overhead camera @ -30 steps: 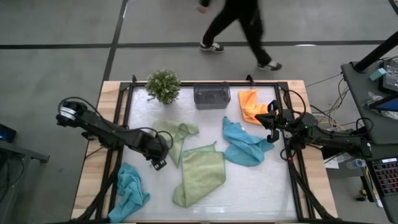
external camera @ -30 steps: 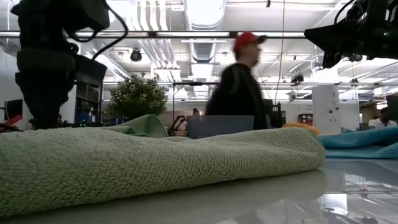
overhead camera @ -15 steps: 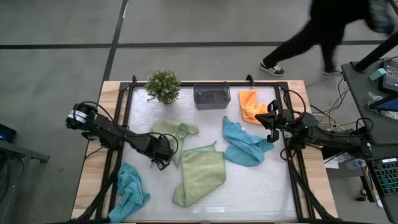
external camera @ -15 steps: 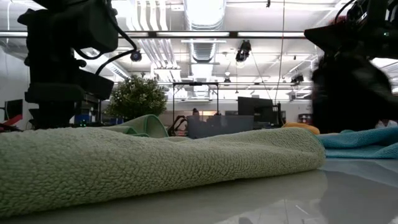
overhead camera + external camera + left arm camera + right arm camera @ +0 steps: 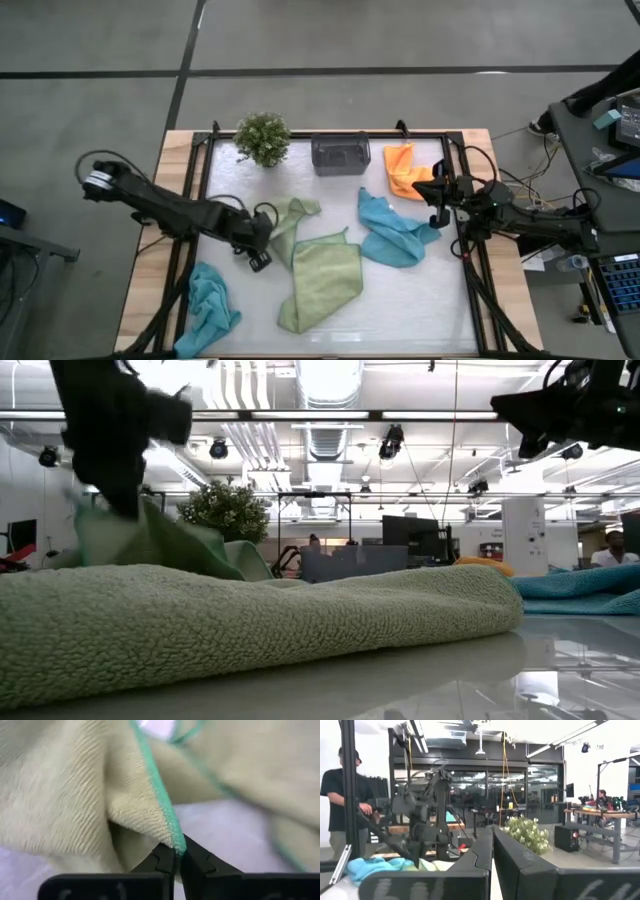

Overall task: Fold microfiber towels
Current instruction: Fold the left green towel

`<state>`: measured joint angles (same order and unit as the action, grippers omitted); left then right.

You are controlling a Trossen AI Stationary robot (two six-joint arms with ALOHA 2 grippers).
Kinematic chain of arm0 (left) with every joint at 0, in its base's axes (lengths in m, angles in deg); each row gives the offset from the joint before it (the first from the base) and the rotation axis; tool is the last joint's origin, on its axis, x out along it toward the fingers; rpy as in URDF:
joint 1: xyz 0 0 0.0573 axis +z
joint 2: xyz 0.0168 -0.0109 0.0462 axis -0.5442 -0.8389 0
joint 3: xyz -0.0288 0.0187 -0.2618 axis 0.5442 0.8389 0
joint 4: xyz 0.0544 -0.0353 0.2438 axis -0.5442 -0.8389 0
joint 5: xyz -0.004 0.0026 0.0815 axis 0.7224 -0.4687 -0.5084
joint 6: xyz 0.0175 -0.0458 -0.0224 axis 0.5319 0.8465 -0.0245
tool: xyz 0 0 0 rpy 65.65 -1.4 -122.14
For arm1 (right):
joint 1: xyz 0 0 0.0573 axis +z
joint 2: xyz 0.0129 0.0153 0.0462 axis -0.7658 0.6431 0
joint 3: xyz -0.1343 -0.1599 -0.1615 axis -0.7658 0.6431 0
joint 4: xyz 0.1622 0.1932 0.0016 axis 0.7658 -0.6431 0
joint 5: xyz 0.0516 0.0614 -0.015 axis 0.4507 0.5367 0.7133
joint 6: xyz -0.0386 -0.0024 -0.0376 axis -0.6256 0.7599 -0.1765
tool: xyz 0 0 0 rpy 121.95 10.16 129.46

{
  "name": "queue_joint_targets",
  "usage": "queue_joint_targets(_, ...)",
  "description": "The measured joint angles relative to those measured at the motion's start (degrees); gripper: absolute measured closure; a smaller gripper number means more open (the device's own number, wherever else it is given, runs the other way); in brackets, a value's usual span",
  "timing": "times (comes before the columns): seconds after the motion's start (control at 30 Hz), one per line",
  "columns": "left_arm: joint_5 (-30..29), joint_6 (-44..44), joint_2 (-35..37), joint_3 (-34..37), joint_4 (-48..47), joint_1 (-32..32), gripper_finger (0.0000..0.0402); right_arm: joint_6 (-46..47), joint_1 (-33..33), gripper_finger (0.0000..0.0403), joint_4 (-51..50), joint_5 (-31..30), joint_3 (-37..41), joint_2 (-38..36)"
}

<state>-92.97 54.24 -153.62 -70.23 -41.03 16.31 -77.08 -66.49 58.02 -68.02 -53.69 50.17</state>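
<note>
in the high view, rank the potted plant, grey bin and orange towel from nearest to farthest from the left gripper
Measured from the left gripper, shut on the edge of a light green towel at the table's left-centre:
1. Potted plant, at the back edge, left of the bin.
2. Grey bin, back edge, centre.
3. Orange towel, back right, near the right gripper.

5 towels, all crumpled/unfolded. Lt green #1 (image 5: 290,222) centre-left, edge pinched & lifted. Lt green #2 (image 5: 323,283) lower centre, mostly flat. Teal #1 (image 5: 392,232) centre-right, bunched. Teal #2 (image 5: 209,305) lower left. Orange (image 5: 406,168) upper right.
</note>
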Motion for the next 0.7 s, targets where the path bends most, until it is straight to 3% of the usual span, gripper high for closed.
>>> queue_joint_targets(0.37,1.22,-0.51,11.4,-2.32,0.61,-1.74,0.0401,0.04,0.04,0.0382,-0.46,3.07,-10.67,13.27)
queue_joint_targets(0.7,1.22,-0.45,12.92,-2.16,0.4,-1.77,0.0401,0.11,1.24,0.0285,-0.39,5.1,-20.02,29.89)
